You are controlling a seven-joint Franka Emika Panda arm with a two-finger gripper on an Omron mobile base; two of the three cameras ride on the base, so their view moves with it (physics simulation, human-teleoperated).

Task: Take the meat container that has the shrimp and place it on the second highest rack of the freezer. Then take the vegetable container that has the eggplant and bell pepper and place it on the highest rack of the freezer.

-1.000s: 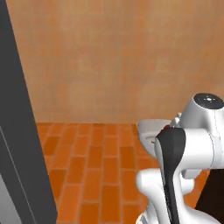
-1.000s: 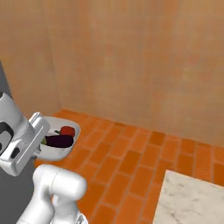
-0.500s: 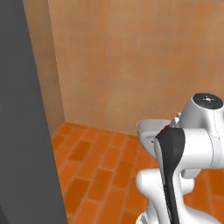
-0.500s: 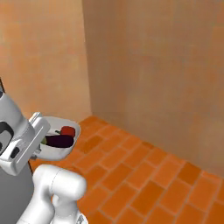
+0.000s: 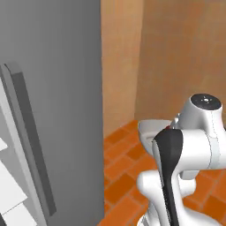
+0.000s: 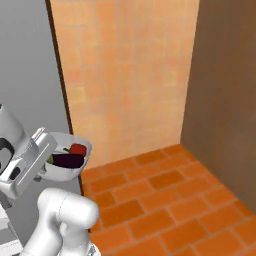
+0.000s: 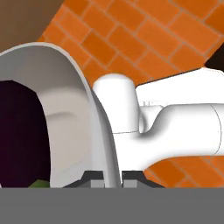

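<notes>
- In the hand view the jaws are seen pinched on the wall of the bowl [image 7: 94,113], one tip on each side of its rim, with hardly any gap between them.
- The gripper [image 7: 111,176] is thus closed on the bowl's edge.
- Inside the bowl a dark purple eggplant [image 7: 19,135] is seen close up, with a bit of green beneath it.
- In the right base view the bowl [image 6: 67,161] is held up in the air just beside the white hand, clear of the floor [image 6: 165,200].
- There the eggplant [image 6: 68,160] lies across the bowl, and a red pepper [image 6: 77,149] sits beside it, nearer the far rim.
- In the left base view only part of the bowl's rim [image 5: 152,130] is seen, behind the arm's upper joint.
- The bowl is carried in front of the grey side of the freezer [image 6: 30,75], near its edge; contact between them cannot be told.
- In the left base view the freezer [image 5: 57,88] rises at the left, with a long upright grey strip [image 5: 31,141] on it and white parts at the lower left corner.
- Orange brick floor and tan walls [image 6: 125,75] are seen beyond.
</notes>
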